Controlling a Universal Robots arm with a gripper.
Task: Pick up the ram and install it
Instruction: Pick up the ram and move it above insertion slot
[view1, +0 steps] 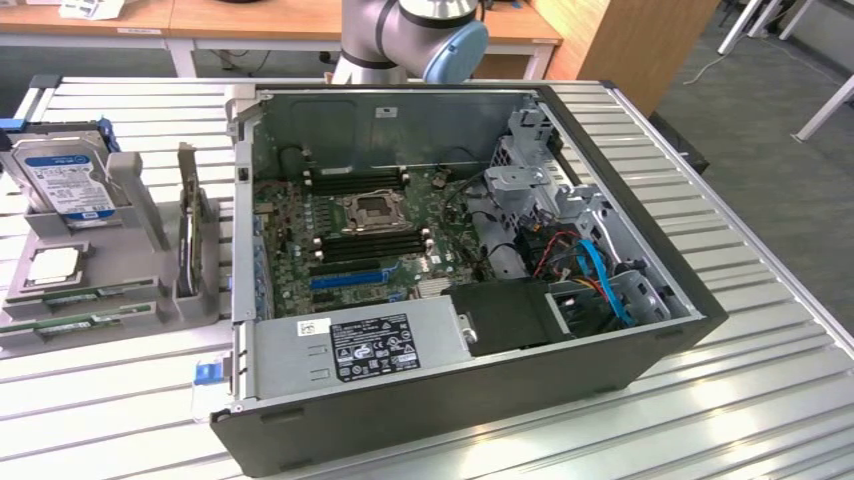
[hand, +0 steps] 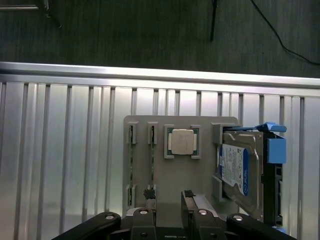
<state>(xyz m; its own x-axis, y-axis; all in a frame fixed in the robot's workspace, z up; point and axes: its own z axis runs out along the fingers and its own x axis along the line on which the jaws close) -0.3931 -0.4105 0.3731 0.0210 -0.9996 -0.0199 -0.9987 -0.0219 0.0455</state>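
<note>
1. Tool (hand: 168, 194) is open, nothing between its fingers, hanging over the gray holder (hand: 160, 175).
2. 2 ram sticks (hand: 131, 160) stand on edge in neighbouring holder slots, beside the silver processor chip (hand: 181, 141); 1 fingertip is near the closer stick.
3. Hard drive (hand: 235, 167) stands on the chip's other side.
4. Holder rests on the slatted desk (view1: 747, 400), at the exterior view's left of the open computer case (view1: 467, 400).
</note>
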